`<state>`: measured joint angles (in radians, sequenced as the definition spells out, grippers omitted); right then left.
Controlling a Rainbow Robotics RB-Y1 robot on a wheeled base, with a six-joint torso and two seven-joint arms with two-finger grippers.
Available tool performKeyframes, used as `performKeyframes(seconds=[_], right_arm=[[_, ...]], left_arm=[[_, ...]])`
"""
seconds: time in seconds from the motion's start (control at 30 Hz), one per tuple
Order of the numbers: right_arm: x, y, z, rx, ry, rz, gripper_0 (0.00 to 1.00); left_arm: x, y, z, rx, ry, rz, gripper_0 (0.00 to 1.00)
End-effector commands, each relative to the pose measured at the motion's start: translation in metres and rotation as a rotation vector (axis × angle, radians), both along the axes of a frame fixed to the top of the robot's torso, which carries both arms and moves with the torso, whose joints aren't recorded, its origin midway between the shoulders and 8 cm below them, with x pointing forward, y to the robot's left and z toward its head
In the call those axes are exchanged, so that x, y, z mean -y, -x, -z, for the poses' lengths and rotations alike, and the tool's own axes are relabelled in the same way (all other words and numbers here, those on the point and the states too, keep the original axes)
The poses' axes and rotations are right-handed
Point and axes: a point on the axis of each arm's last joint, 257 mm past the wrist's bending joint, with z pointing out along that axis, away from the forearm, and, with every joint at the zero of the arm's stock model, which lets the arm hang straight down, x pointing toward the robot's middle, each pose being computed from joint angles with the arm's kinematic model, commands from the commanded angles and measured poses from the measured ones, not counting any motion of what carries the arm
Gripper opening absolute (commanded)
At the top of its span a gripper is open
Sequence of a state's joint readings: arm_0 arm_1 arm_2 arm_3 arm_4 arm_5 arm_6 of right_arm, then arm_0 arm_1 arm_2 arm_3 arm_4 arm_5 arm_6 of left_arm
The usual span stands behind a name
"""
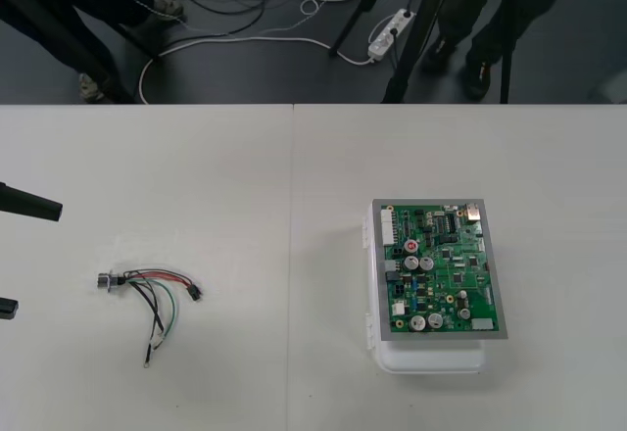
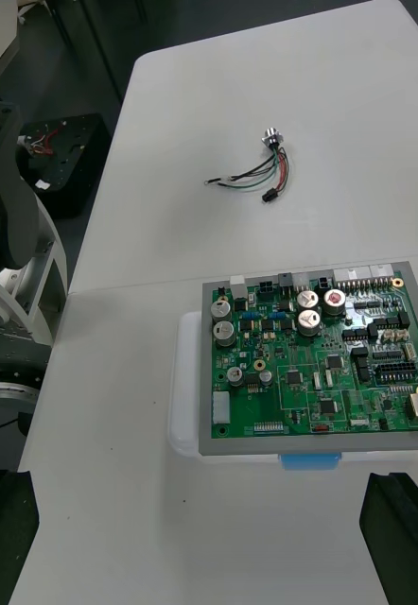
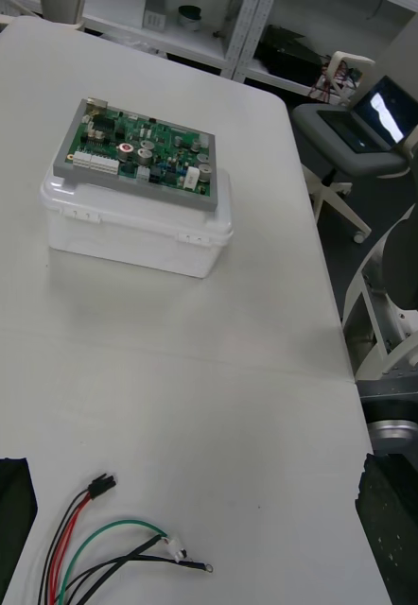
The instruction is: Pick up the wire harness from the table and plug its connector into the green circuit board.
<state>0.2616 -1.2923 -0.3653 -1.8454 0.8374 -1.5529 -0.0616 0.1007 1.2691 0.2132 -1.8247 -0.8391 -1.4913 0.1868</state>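
Note:
The wire harness (image 1: pixel 147 294) lies loose on the table at the left, its round metal socket (image 1: pixel 106 280) toward the left edge and its small black plug (image 1: pixel 196 292) pointing right. Just left of it my left gripper (image 1: pixel 37 257) is open; in the left wrist view the red, black and green wires (image 3: pixel 95 548) lie between its spread fingers (image 3: pixel 6 510). The green circuit board (image 1: pixel 441 269) rests on its white base (image 1: pixel 431 358) at the right. My right gripper (image 2: pixel 204 539) is open off to the right of the board (image 2: pixel 313 364), with the harness (image 2: pixel 261 175) far beyond.
A seam (image 1: pixel 292 255) runs down the table between harness and board. Bare tabletop lies between them. Beyond the far edge (image 1: pixel 313 105) is dark floor with cables and tripod legs.

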Motion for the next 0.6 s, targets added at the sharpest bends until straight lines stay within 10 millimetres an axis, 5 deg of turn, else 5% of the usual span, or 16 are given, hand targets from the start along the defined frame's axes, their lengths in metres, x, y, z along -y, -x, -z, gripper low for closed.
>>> performKeyframes(seconds=[0.03,0.6], right_arm=[[0.0013,0.0006,-0.0054,0.015,0.007,0.004,1.00],[0.0013,0.0006,-0.0054,0.015,0.007,0.004,1.00]], left_arm=[[-0.0102,0.0032,-0.0049,-0.009,-0.041,-0.004,1.00],[-0.0102,0.0032,-0.0049,-0.009,-0.041,-0.004,1.00]])
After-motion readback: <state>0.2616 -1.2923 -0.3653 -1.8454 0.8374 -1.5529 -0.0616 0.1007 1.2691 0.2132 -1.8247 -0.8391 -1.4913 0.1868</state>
